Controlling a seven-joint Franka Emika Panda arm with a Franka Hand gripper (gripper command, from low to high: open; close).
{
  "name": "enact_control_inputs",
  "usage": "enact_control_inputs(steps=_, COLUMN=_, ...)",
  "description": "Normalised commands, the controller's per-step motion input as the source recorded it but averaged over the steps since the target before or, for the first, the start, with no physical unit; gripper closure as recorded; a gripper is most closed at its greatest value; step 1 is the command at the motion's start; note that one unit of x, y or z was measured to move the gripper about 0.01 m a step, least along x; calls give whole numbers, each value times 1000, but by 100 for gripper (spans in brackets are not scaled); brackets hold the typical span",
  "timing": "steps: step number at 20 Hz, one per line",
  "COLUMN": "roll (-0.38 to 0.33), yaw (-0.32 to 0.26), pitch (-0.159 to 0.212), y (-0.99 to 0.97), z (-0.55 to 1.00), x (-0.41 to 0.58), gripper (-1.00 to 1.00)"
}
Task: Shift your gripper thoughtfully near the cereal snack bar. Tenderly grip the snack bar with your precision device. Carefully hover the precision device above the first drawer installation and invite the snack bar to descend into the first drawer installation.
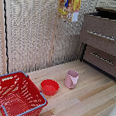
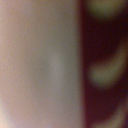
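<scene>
flat yellow, red and orange printed snack packet | brown wooden dresser drawer, silver bar handle | red wire basket | red bowl | pink cup

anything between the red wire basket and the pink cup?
Yes: in the exterior view a small red bowl sits on the wooden table between red wire basket and pink cup.

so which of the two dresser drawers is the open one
The upper drawer, the larger one with the long silver handle, is pulled out, with a dark gap along its top. The lower drawer sits further back beneath it.
</scene>
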Motion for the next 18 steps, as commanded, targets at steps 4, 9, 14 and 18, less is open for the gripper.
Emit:
enact_control_inputs(steps=4, roll=0, yaw=11, pitch=20, y=-484, z=1000, x=-306, gripper=100)
enact_control_inputs(steps=9, roll=15, yaw=2, pitch=23, y=-767, z=949, x=-318, gripper=100)
enact_control_inputs(steps=14, roll=23, yaw=45, pitch=8, y=-941, z=551, x=-170, gripper=100)
enact_control_inputs(steps=18, roll=20, yaw=54, pitch=32, y=-966, z=275, x=-36, gripper=100)
